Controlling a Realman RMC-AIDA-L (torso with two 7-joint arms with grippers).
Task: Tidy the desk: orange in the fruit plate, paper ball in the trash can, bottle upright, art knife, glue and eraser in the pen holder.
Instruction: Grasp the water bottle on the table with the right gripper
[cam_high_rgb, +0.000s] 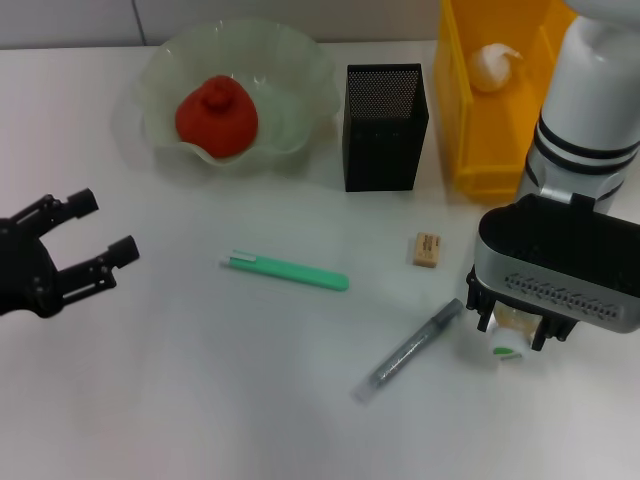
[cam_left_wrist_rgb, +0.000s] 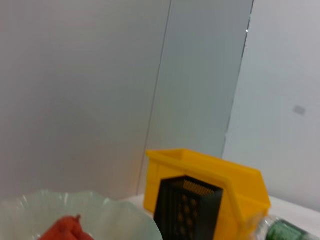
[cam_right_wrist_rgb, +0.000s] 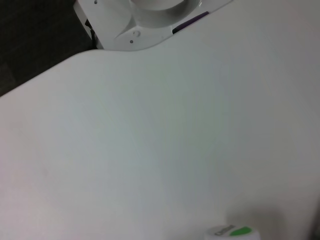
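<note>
One orange (cam_high_rgb: 217, 116), one eraser (cam_high_rgb: 427, 250), two pens (cam_high_rgb: 285, 271).

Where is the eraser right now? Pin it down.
In the head view the eraser lies on the table right of centre, in front of the pen holder, between the green knife and the right gripper.

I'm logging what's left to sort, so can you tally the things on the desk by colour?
Red-orange: 1, the orange
Pale green: 1, the fruit plate
White: 1, the paper ball
Yellow: 1, the trash can
Black: 1, the pen holder
Green: 1, the art knife
Grey: 1, the glue
Tan: 1, the eraser
Clear: 1, the bottle
Total: 9
</note>
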